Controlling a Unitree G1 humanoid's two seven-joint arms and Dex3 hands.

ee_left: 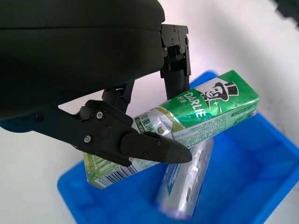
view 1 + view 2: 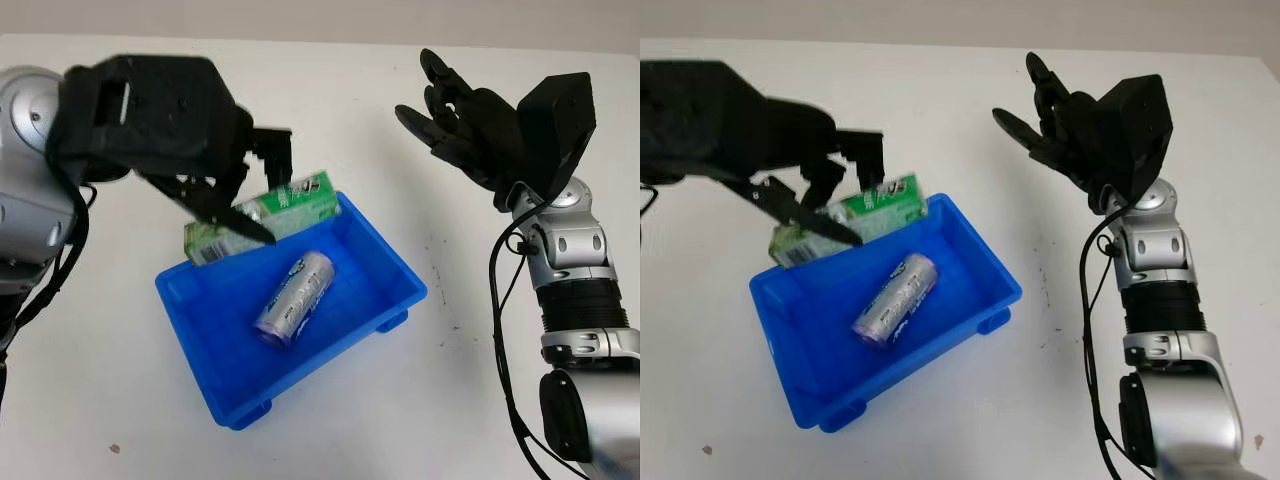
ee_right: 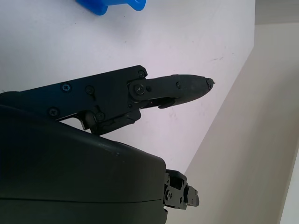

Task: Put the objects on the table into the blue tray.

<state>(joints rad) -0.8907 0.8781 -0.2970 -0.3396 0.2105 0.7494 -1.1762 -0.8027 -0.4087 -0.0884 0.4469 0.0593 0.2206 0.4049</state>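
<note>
My left hand (image 2: 245,190) is shut on a green toothpaste box (image 2: 290,205), holding it over the far left rim of the blue tray (image 2: 390,265). In the left wrist view the green toothpaste box (image 1: 205,112) is pinched between my black fingers (image 1: 140,144), tilted above the blue tray (image 1: 271,158). A silver-purple can (image 2: 293,297) lies on its side inside the tray; the can (image 1: 184,186) sits right under the box. My right hand (image 2: 450,115) is raised open above the table to the right of the tray, holding nothing.
The white table (image 2: 400,420) surrounds the tray. A small dark speck (image 2: 114,449) lies near the front left. The table's far edge meets a beige wall (image 3: 275,116).
</note>
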